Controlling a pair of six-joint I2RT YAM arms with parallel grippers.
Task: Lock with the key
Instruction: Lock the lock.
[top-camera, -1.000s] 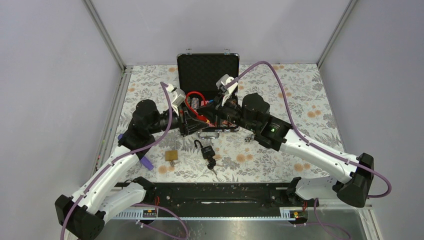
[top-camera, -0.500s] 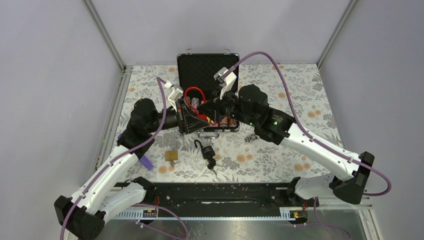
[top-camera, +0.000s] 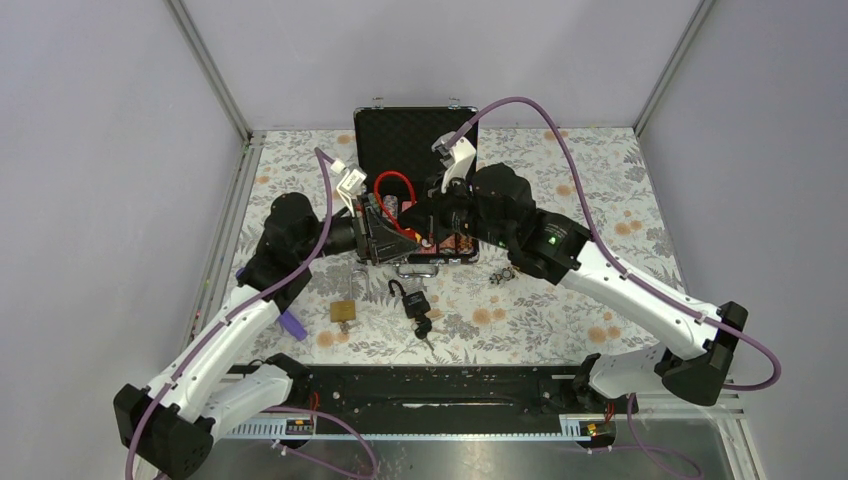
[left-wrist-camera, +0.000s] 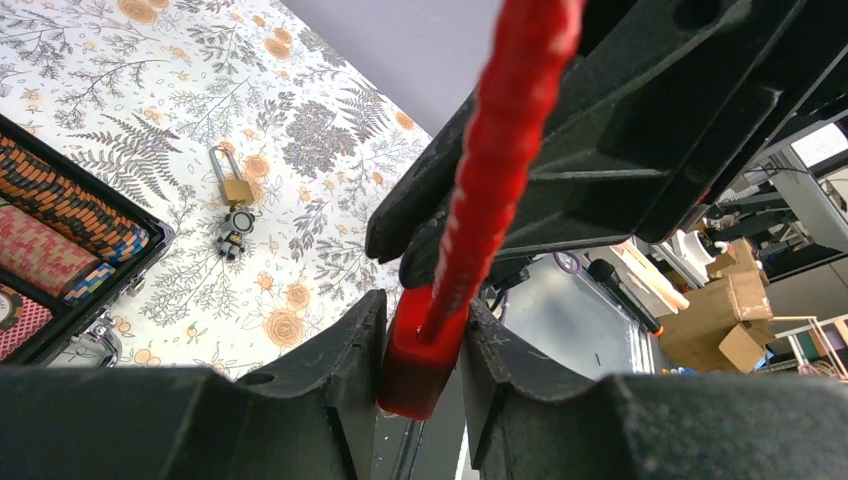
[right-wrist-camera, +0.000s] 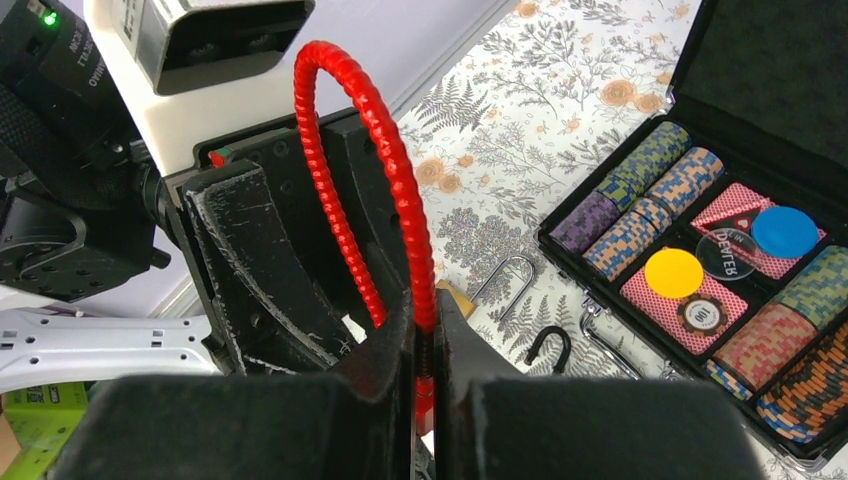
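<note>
A red cable lock is held between both arms above the front of the open black case (top-camera: 415, 135). Its cable loop (top-camera: 385, 190) stands upright. My left gripper (left-wrist-camera: 425, 340) is partly open around the red lock body (left-wrist-camera: 420, 355), and the cable (left-wrist-camera: 500, 140) rises out of it. My right gripper (right-wrist-camera: 425, 345) is shut on one leg of the red cable (right-wrist-camera: 385, 170), close above the body. The left gripper's fingers (right-wrist-camera: 260, 270) show just behind it. No key is visible in either gripper.
The case holds stacked poker chips (right-wrist-camera: 700, 260). On the flowered table lie a brass padlock (top-camera: 343, 311), a black padlock with keys (top-camera: 415, 303), a silver shackle (top-camera: 358, 275), a small padlock with keys (top-camera: 501, 273) and a purple item (top-camera: 290, 325) at the left.
Both grippers have stayed nearly in place. The right wrist has turned a little, and the cable loop now stands more upright.
</note>
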